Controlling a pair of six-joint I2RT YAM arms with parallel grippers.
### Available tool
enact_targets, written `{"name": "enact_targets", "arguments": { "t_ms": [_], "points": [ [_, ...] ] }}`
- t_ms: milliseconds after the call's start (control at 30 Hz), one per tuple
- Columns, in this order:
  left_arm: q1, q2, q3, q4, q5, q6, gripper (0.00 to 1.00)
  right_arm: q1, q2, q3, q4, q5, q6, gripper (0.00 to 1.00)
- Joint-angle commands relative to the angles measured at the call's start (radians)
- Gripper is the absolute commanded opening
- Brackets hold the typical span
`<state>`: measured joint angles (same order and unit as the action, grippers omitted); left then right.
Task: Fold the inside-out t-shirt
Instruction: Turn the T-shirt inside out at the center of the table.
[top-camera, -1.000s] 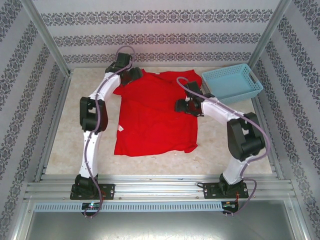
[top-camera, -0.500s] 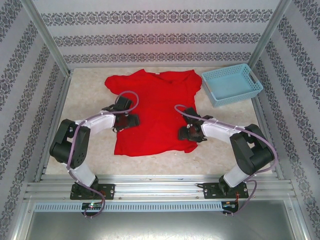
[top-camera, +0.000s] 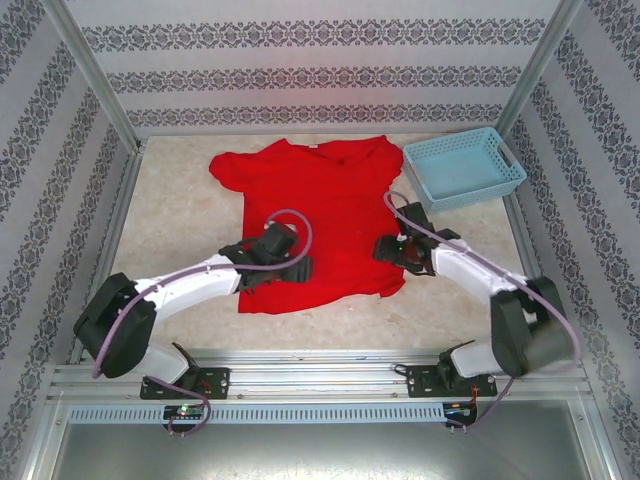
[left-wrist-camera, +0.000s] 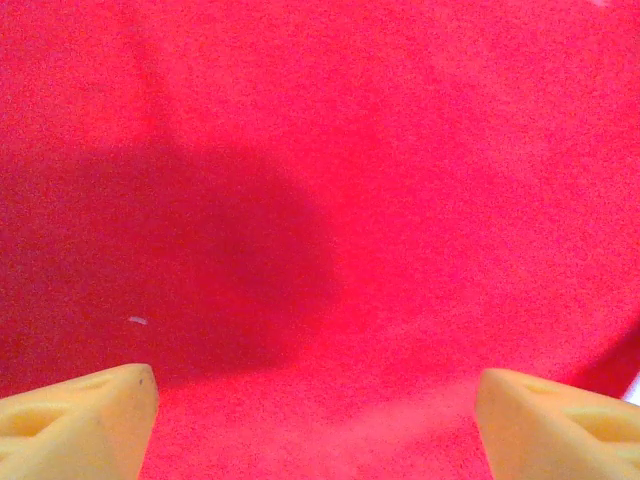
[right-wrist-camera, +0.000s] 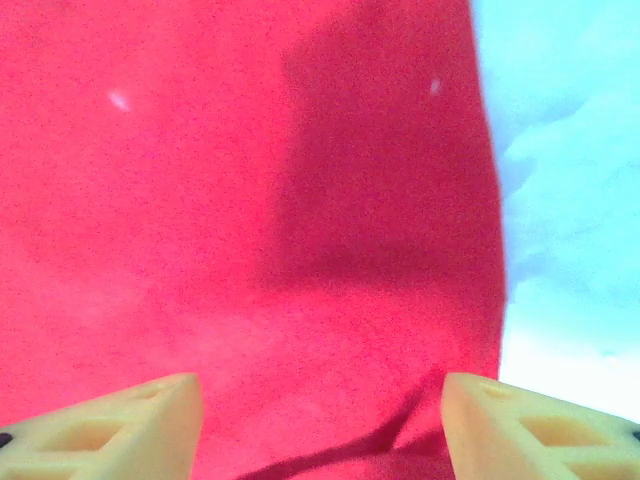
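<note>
Patterned wallpaper closes in a pale table on three sides. At its far right corner sits a light blue basket, with just its own blue floor showing inside.

The inside-out t-shirt lies spread flat at the middle of the table. Its collar points to the far side and its hem to the near side, so its long axis runs near to far. The right sleeve lies just beside the basket.

The left gripper hangs over the shirt's near left part, its yellow fingers wide apart and holding nothing. The right gripper is over the shirt's right edge, its jaws likewise spread with only flat cloth below.
</note>
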<state>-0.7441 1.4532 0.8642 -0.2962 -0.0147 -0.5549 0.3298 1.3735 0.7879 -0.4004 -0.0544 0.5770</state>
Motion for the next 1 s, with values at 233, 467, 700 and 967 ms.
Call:
{"name": "enact_targets", "arguments": {
  "t_ms": [233,467,700,967],
  "points": [
    [-0.316,0.225,0.177,-0.139,-0.108,0.313,0.8,0.019,-0.311,-0.112,-0.08,0.085,0.04,0.68],
    [-0.331,0.337,0.238,-0.176,-0.176,0.281,0.71,0.031,-0.375,-0.178,-0.083,0.08,0.061,0.68],
    [-0.324,0.411,0.27,-0.2,-0.214,0.232,0.58,0.031,-0.369,-0.199,-0.058,0.071,0.068,0.68],
    [-0.311,0.43,0.283,-0.203,-0.236,0.208,0.23,0.031,-0.371,-0.207,-0.052,0.069,0.063,0.69]
  ]
}}
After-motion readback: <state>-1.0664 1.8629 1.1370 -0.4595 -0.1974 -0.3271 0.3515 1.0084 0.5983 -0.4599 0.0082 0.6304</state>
